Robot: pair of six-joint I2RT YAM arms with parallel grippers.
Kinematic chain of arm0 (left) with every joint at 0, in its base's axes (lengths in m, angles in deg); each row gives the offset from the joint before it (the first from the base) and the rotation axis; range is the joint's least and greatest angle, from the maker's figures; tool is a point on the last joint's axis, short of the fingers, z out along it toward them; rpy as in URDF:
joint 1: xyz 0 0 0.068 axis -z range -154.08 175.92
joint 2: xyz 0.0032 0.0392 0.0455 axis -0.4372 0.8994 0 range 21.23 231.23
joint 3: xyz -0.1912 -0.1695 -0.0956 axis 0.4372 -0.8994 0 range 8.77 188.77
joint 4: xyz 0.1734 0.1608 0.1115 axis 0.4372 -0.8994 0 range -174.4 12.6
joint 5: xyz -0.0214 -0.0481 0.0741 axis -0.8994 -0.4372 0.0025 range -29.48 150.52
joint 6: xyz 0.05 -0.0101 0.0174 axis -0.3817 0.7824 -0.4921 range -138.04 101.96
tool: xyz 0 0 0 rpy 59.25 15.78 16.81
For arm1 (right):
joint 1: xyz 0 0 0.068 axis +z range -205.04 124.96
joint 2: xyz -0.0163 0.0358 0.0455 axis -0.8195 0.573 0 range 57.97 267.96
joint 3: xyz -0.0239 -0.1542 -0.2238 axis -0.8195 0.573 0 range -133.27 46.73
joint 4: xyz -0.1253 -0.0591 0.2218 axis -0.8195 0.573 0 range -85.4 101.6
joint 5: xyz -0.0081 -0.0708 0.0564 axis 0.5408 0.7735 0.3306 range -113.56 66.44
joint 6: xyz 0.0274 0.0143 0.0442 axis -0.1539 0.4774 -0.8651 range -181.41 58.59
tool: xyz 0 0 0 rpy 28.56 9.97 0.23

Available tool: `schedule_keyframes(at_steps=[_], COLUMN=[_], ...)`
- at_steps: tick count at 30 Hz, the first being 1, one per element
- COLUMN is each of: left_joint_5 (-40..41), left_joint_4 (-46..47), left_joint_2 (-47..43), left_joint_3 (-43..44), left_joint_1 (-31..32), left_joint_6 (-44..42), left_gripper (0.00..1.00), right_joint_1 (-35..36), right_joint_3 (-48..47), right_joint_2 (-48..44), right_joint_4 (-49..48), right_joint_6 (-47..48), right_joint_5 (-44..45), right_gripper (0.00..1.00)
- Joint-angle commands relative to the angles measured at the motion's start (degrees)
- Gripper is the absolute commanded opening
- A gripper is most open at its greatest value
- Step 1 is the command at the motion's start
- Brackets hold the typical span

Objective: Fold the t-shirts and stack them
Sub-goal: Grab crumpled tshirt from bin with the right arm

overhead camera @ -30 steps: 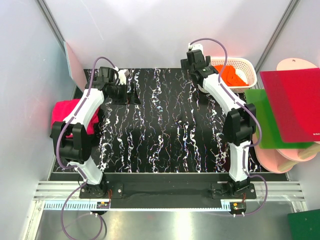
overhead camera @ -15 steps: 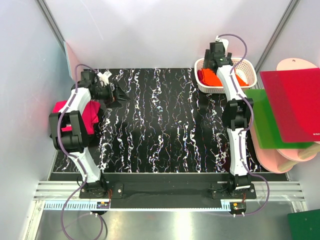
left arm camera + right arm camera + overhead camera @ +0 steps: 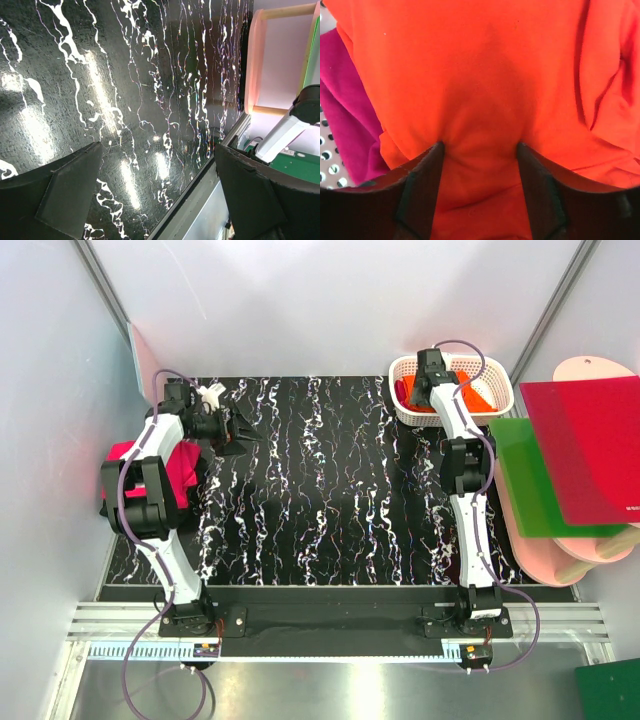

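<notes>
A bright orange t-shirt (image 3: 476, 392) lies crumpled in the white basket (image 3: 500, 380) at the back right. My right gripper (image 3: 424, 390) reaches down into the basket. In the right wrist view its open fingers (image 3: 422, 185) press into the orange t-shirt (image 3: 485, 65), with a bulge of cloth between them. A magenta t-shirt (image 3: 347, 120) lies beside it in the basket. A folded magenta-pink t-shirt (image 3: 122, 453) lies at the table's left edge, partly under my left arm. My left gripper (image 3: 236, 430) hangs open and empty over the black mat (image 3: 125, 75).
A stiff red sheet (image 3: 585, 445) and a green sheet (image 3: 528, 485) lie on pale pink boards (image 3: 575, 552) at the right. Another pale pink board (image 3: 146, 365) leans on the left wall. The marbled black mat (image 3: 330, 490) covers the table.
My right arm swung from the back of the mat over to the basket and went down into the orange t-shirt. My left gripper drew back to the left.
</notes>
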Motion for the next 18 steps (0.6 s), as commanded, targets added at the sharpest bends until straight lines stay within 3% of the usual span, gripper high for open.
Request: schedule_keyframes(at_steps=[1, 2, 3, 7, 13, 18], left_joint_5=[-1.7, -1.7, -1.7, -1.5, -0.6, -1.8], left_joint_4=[1.0, 0.8, 0.7, 0.4, 0.3, 0.3], left_joint_2=[-0.6, -0.6, -0.6, -0.4, -0.4, 0.6], left_joint_3=[2.7, 2.9, 3.0, 3.6, 4.1, 4.3], left_joint_1=[0.2, 0.1, 0.1, 0.4, 0.9, 1.3], left_joint_6=[0.4, 0.2, 0.1, 0.0, 0.0, 0.2], left_gripper=[0.99, 0.99, 0.99, 0.99, 0.99, 0.99], right_joint_1=[-0.4, -0.5, -0.6, -0.6, 0.6, 1.8], right_joint_3=[-5.2, -5.9, -6.0, -5.6, -1.7, -5.2], right_joint_2=[2.1, 2.5, 2.7, 2.2, -5.6, -11.3], right_joint_4=[2.1, 2.0, 2.0, 2.4, 1.9, 0.3], right_joint_6=[-3.0, -3.0, -3.1, -4.1, -3.7, -2.7], right_joint_5=[-3.7, -5.1, -5.3, -7.2, -6.6, -5.4], right_gripper=[0.50, 0.34, 0.03, 0.00, 0.00, 0.00])
